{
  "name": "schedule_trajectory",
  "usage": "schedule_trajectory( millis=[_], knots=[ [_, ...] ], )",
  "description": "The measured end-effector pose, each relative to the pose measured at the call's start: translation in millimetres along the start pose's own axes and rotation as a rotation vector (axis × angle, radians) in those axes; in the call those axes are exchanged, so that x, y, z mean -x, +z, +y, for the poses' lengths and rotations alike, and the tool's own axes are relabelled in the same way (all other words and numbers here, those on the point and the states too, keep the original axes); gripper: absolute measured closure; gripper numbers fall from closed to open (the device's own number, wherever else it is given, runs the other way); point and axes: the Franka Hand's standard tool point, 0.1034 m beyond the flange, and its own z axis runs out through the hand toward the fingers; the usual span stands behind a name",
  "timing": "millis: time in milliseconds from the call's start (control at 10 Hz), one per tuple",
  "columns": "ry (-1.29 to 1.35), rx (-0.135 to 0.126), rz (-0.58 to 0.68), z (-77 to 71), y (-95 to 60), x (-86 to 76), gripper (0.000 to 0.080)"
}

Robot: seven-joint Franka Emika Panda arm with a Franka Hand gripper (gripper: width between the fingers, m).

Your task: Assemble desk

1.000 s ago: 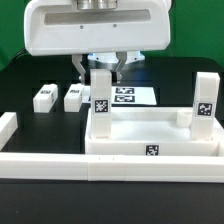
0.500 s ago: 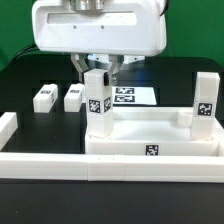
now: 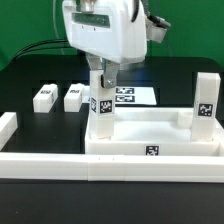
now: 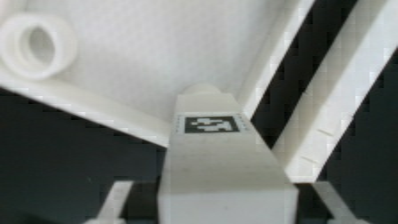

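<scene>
The white desk top (image 3: 150, 132), a rimmed tray with a tag on its front wall, lies in the middle. One tagged leg (image 3: 205, 100) stands upright in its corner on the exterior view's right. My gripper (image 3: 102, 84) is shut on a second tagged leg (image 3: 102, 104), held upright at the tray's near corner on the exterior view's left. In the wrist view this leg (image 4: 221, 150) fills the space between my fingers (image 4: 118, 200), above the tray floor (image 4: 160, 60) and a round socket (image 4: 36, 45). Two more legs (image 3: 43, 97) (image 3: 72, 97) lie on the table to the exterior view's left.
The marker board (image 3: 128, 96) lies flat behind the tray. Low white border wall pieces run along the front (image 3: 90, 167) and the exterior view's left (image 3: 8, 124). The table surface is black.
My wrist has turned about its vertical axis over the last second, and the held leg has turned with it. The leg stays at the same corner of the tray.
</scene>
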Motion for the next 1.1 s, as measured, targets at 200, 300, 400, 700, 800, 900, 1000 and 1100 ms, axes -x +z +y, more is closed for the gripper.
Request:
schedule_trajectory(
  millis=[200, 300, 400, 700, 800, 900, 1000, 1100],
  knots=[
    [0.095, -0.005, -0.008, 0.0, 0.6, -0.5, 0.0511],
    [0.145, -0.007, -0.01, -0.3, 0.8, -0.1, 0.0511],
    [0.116, -0.007, -0.01, -0.1, 1.2, 0.1, 0.0395],
    [-0.116, -0.009, -0.006, -0.2, 1.1, -1.5, 0.0173],
    [-0.286, -0.012, -0.001, -0.9, 0.9, -2.1, 0.0157],
    [-0.36, -0.012, -0.001, -1.6, 1.1, 0.1, 0.0157],
    [-0.466, -0.012, -0.001, -1.8, 1.3, 1.1, 0.0151],
    [-0.524, -0.011, -0.001, -1.5, 1.4, 0.5, 0.0151]
  ],
)
